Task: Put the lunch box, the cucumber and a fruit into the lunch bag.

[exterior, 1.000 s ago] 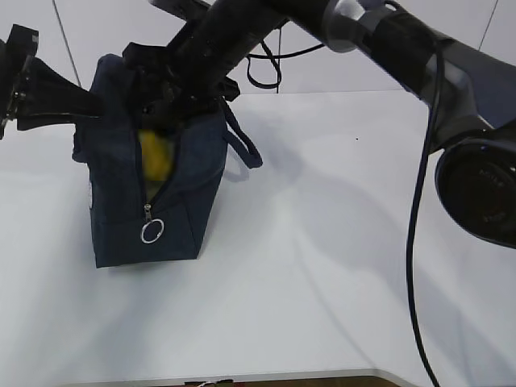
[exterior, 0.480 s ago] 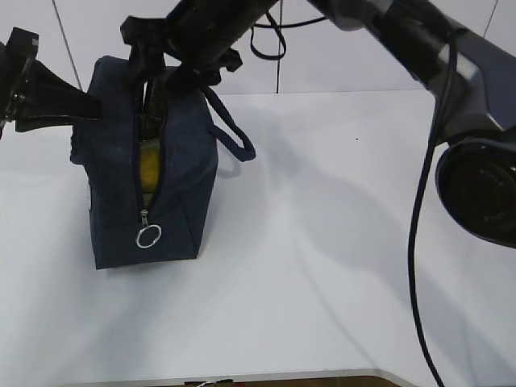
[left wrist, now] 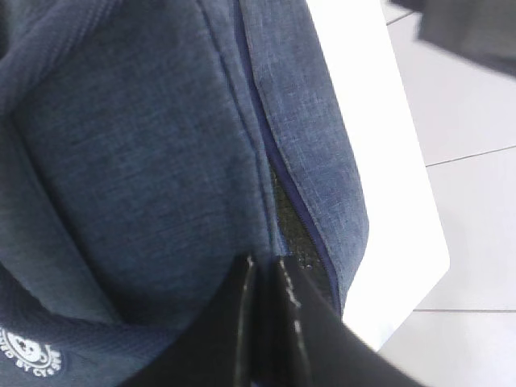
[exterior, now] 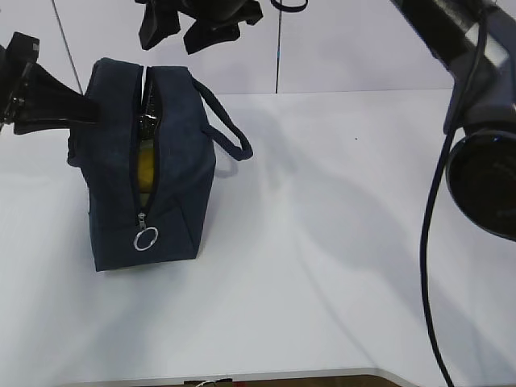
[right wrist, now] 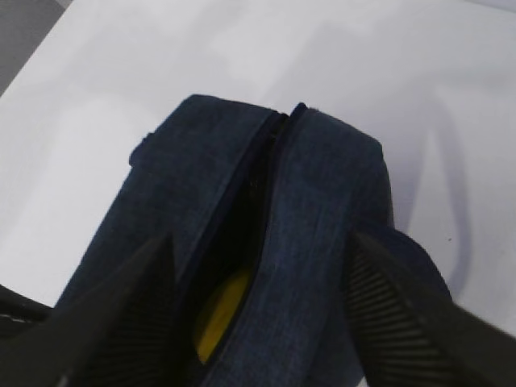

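Exterior view: we see the fruit [exterior: 146, 167] inside the lunch bag [exterior: 173, 201], left of frame on the worktop [exterior: 339, 226]. Lunch box and cucumber: can't tell. Right gripper [exterior: 179, 34] jaws wide, empty, above the bag; left gripper [left wrist: 266, 322] jaws pinched on bag fabric.

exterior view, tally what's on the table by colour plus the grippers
navy: 1, the bag
yellow: 1, the fruit seen through the bag's open zipper
silver: 1, the ring pull
black: 2, the left gripper shut at the bag's side and the right gripper open above it
total: 5
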### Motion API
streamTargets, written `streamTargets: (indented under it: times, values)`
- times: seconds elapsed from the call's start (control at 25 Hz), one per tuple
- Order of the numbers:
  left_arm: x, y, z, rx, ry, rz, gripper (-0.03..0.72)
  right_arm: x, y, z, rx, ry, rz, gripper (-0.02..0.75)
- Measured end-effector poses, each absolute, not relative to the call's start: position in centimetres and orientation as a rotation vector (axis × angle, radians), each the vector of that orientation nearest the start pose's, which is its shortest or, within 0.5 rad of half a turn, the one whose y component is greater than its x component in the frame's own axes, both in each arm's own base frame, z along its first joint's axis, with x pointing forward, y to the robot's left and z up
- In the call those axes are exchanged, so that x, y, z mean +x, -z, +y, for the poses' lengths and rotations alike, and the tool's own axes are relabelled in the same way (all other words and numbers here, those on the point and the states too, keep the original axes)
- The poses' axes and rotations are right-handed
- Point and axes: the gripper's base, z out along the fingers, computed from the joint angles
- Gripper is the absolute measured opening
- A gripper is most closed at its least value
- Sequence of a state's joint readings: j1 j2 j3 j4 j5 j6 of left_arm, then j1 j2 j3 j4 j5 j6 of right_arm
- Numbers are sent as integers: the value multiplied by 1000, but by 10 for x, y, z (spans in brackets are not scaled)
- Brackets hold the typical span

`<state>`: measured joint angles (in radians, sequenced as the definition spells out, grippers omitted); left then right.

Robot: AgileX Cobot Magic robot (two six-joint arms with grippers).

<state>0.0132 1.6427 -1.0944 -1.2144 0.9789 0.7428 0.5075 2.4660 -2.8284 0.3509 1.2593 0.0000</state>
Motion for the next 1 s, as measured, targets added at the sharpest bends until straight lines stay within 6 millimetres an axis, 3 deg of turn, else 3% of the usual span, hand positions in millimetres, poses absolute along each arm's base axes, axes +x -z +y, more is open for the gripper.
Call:
streamTargets:
  times: [0.24, 0.56, 1.0]
  values:
    - [328, -264, -66, 70, 1202, 2388, 5, 439, -346, 275, -613, -651, 2322, 515]
    - [327, -264, -67, 77, 1210, 2390, 5, 437, -322, 267, -666, -526, 2458, 515]
    - [327, -264, -67, 79, 1211, 2392, 5, 395, -351, 238, -855, -454, 2470, 514]
